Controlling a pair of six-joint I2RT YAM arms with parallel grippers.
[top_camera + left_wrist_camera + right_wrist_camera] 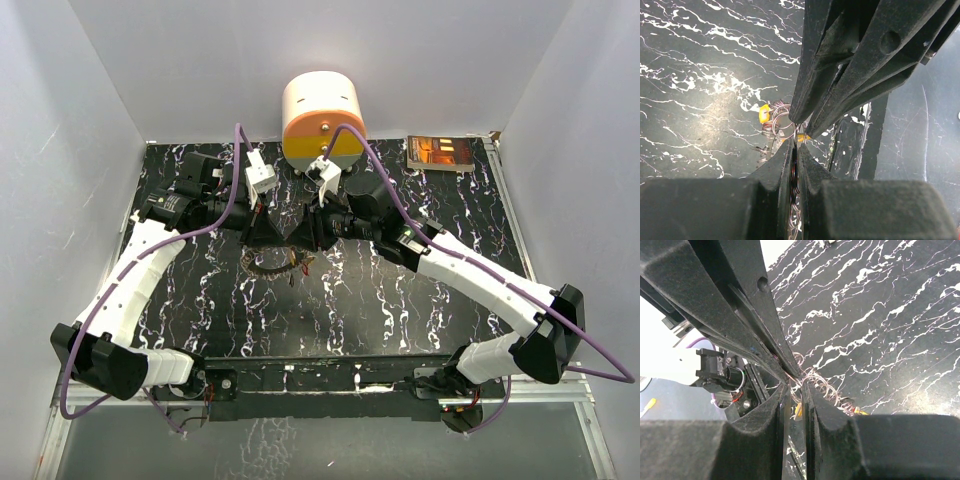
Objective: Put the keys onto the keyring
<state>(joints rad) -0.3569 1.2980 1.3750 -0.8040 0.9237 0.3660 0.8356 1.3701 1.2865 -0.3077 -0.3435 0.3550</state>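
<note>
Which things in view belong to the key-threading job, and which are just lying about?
Job:
keyring
yellow-headed key

Lying about:
white-and-orange drum, at the back
flat orange-and-brown box, back right

**Free room and obstacles.** My left end effector and right end effector meet tip to tip above the keyring, leaving no passage between them. Open tabletop lies toward my bases and at far right. An orange-and-white drum and a flat box block the far edge. White walls close both sides.
</note>
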